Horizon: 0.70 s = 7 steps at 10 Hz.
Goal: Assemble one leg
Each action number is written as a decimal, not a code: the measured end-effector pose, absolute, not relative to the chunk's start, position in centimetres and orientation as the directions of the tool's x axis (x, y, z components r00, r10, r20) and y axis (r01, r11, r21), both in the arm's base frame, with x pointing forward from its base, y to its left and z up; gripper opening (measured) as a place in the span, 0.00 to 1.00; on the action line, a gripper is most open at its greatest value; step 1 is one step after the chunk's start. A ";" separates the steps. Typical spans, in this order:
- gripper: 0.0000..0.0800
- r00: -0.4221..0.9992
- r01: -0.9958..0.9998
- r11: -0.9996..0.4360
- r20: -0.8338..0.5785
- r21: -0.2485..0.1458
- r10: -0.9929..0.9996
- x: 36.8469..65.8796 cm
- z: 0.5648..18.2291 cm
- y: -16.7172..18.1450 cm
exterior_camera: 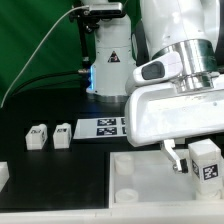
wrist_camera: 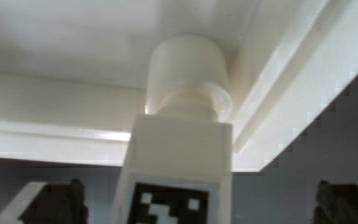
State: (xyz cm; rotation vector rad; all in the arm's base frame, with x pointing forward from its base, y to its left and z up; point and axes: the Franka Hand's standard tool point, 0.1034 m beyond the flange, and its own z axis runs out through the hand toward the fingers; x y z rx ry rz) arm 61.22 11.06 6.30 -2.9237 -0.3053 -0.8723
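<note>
A white leg [exterior_camera: 205, 160] with a black-and-white tag stands upright at the exterior view's right, on a corner of the large white panel [exterior_camera: 140, 185]. In the wrist view the leg [wrist_camera: 179, 150] fills the middle, and its rounded end meets the panel's raised corner [wrist_camera: 51, 50]. My gripper [exterior_camera: 198, 165] is open around it. In the wrist view my gripper [wrist_camera: 202, 205] has its dark fingers [wrist_camera: 60, 202] set wide apart, with a clear gap to the leg on each side.
Two more legs [exterior_camera: 38, 135] [exterior_camera: 62, 133] lie on the black table at the exterior view's left. Another white part [exterior_camera: 3, 176] shows at the left edge. The marker board [exterior_camera: 108, 127] lies behind the panel. A white base column [exterior_camera: 108, 60] stands at the back.
</note>
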 end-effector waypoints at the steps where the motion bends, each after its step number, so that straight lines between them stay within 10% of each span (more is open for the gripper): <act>1: 0.81 0.829 0.212 -0.977 0.533 -0.018 0.170 61.1 6.1 11.1; 7: 0.81 0.960 0.225 -0.970 0.191 -0.087 0.206 62.0 10.5 11.5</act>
